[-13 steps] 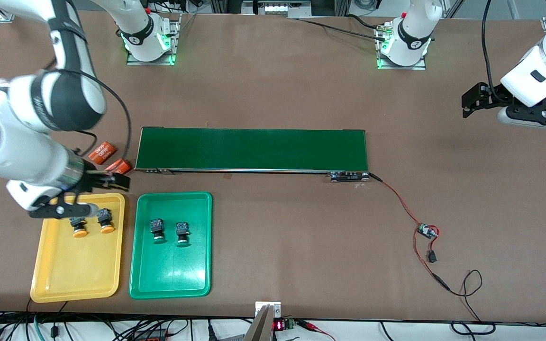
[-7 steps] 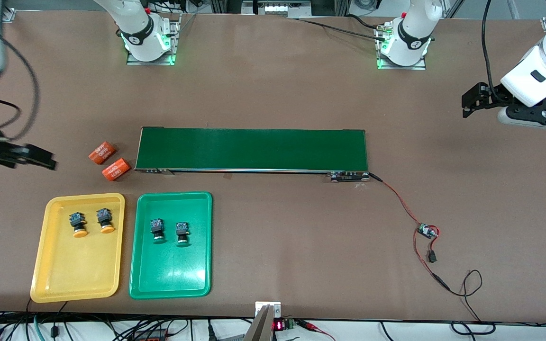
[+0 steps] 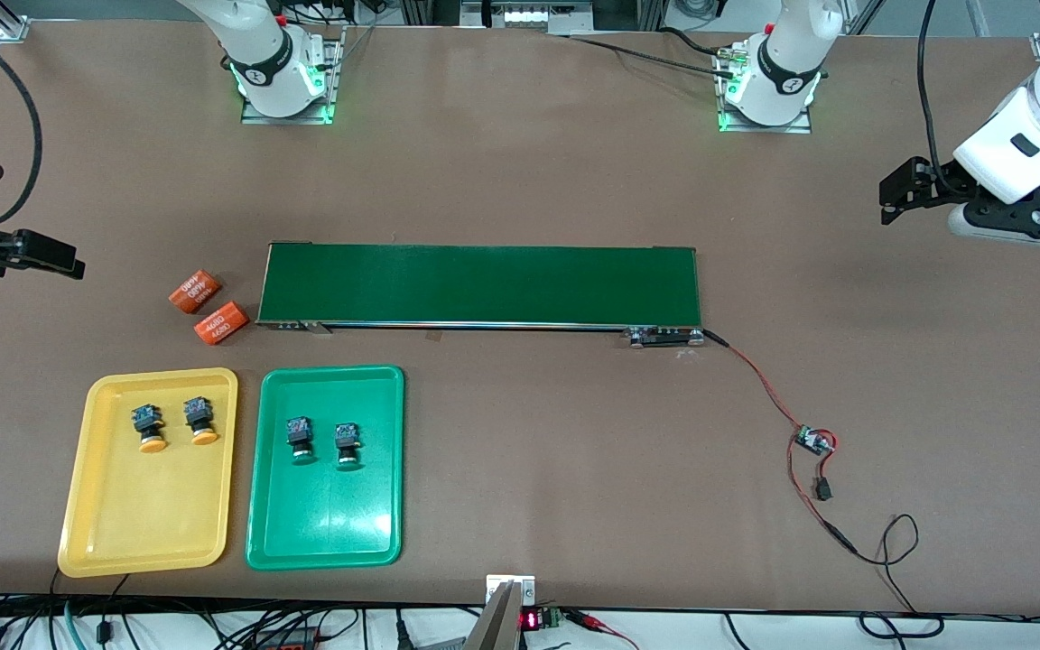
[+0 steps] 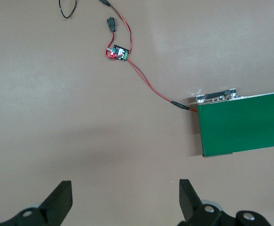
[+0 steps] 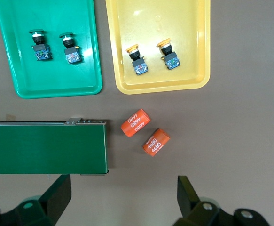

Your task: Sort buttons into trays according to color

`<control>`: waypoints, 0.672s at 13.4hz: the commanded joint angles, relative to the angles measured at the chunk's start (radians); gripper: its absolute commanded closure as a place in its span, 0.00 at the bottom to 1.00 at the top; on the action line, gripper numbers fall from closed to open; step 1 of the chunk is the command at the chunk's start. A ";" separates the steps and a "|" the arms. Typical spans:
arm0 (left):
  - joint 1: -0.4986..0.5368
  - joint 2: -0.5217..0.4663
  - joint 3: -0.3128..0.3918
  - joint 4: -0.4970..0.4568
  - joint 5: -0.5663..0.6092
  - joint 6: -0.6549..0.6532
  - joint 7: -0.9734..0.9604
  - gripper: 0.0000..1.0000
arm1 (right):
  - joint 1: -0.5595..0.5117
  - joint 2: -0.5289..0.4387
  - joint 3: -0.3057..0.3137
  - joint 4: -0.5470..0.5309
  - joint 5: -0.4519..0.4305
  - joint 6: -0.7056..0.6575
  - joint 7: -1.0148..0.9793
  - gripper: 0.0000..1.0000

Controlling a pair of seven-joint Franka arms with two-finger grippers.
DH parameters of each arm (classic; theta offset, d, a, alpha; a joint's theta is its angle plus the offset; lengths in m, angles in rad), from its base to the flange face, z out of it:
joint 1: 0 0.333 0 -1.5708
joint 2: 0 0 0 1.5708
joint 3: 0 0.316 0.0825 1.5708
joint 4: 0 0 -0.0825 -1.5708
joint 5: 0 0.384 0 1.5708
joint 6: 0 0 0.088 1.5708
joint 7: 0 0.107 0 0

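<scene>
Two yellow buttons (image 3: 151,429) (image 3: 201,422) lie side by side in the yellow tray (image 3: 150,533), at its end farther from the front camera, caps pointing toward that camera; two green buttons (image 3: 301,438) (image 3: 348,444) lie the same way in the green tray (image 3: 326,533), which sits just beside the yellow one, toward the left arm's end of the bench (image 3: 529,181). The right wrist view shows the same split: green caps (image 5: 37,43) (image 5: 69,46) in the green tray (image 5: 52,84), yellow caps (image 5: 136,57) (image 5: 168,54) in the yellow tray (image 5: 160,84). Farther from the front camera than the yellow tray lie two orange cylinders (image 3: 192,291) (image 3: 221,323) marked 4680, close together, beside the end of the long green belt (image 3: 480,284). From the belt's other end a red wire (image 3: 759,384) runs to a small circuit board (image 3: 812,440). The right gripper (image 3: 55,260) hangs over the bench at the right arm's end, near the cylinders, its fingers (image 5: 59,190) apart and holding nothing. The left gripper (image 3: 897,191) waits over the bench at the left arm's end, well apart from the trays, fingers (image 4: 61,195) apart and empty
</scene>
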State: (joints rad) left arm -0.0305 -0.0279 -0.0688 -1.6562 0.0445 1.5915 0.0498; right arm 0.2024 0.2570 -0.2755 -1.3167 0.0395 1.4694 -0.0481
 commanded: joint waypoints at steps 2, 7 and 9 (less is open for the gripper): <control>-0.002 0.011 -0.002 0.029 0.021 -0.021 0.007 0.00 | 0.045 -0.042 -0.039 -0.044 0.002 0.006 0.007 0.00; -0.002 0.011 -0.002 0.029 0.021 -0.021 0.007 0.00 | 0.057 -0.196 -0.036 -0.292 -0.018 0.161 -0.006 0.00; -0.002 0.011 -0.002 0.029 0.021 -0.021 0.007 0.00 | 0.058 -0.209 -0.024 -0.288 -0.050 0.154 -0.009 0.00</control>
State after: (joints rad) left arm -0.0305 -0.0279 -0.0688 -1.6562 0.0445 1.5915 0.0498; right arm 0.2411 0.1103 -0.3033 -1.5476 0.0217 1.6026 -0.0512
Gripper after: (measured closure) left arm 0.000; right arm 0.000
